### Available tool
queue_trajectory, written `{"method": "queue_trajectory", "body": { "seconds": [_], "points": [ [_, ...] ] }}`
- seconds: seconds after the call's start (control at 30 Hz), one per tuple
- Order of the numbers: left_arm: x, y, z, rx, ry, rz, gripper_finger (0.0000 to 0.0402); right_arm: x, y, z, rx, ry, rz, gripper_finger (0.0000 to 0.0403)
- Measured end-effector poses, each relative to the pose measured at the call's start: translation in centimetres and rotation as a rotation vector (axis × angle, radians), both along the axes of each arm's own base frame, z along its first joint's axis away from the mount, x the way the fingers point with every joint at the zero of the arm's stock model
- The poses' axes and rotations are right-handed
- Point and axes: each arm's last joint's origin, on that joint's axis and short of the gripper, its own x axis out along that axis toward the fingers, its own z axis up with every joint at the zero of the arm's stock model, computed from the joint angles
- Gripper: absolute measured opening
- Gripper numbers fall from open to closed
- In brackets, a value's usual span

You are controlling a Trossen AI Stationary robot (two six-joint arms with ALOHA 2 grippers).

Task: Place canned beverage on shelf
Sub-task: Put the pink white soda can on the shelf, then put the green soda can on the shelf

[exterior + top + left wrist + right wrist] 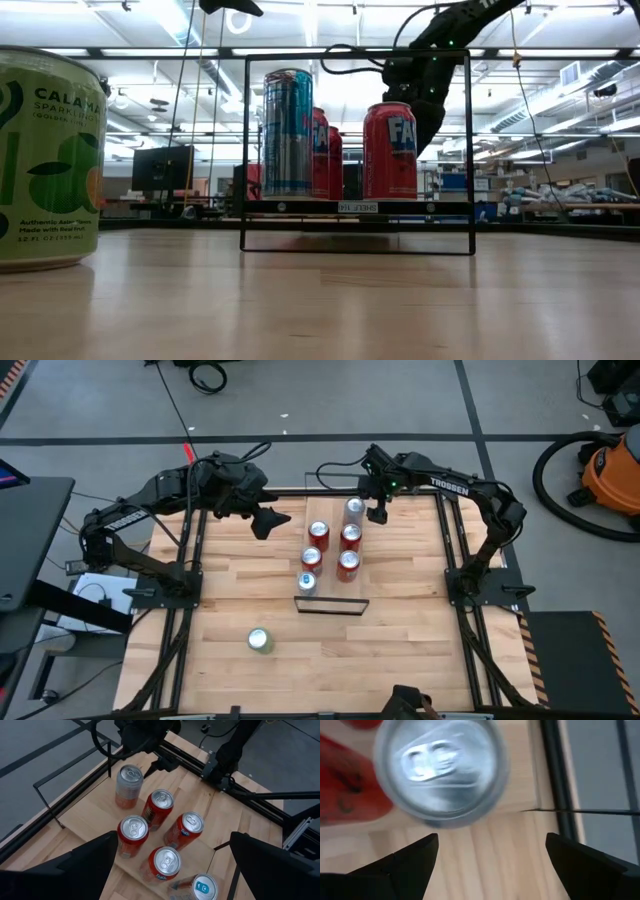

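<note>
The shelf (334, 593) is a narrow light-wood board at the table's middle, with black wire rails (332, 606) at its short ends. Several cans stand upright on it: a silver one (354, 510) at the far end, red ones (349, 537) in front of it, and a blue-and-silver one (307, 582) nearest. A green can (260, 641) stands on its base on the table, near left. My right gripper (376, 513) hovers open just right of the silver can (440, 770), touching nothing. My left gripper (270, 520) hangs open, left of the shelf and above it.
Black frame rails (455, 550) run along the table's left and right sides. The wire rail (355, 150) at the shelf's near end stands upright in front of the cans. Bare wood (400, 650) lies between the shelf and the near edge.
</note>
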Motion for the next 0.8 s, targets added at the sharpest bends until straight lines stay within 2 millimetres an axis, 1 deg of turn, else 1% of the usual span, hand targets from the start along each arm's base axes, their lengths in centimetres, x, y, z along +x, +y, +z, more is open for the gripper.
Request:
{"method": "queue_trajectory", "body": {
  "seconds": [0.33,0.6,0.8],
  "points": [
    [0.0,0.0,0.0,0.0,0.001,0.0,0.0396,0.3,0.6,0.0,0.093,-0.073,0.118,0.0374],
    [0.0,0.0,-0.1,-0.002,0.007,0.0,0.0396,0.8,1.1,0.1,0.116,-0.103,0.168,0.0354],
    [0.0,0.0,-0.1,0.0,0.007,-0.001,0.0396,1.3,1.8,0.1,0.114,-0.112,0.201,0.0349]
  ]
}}
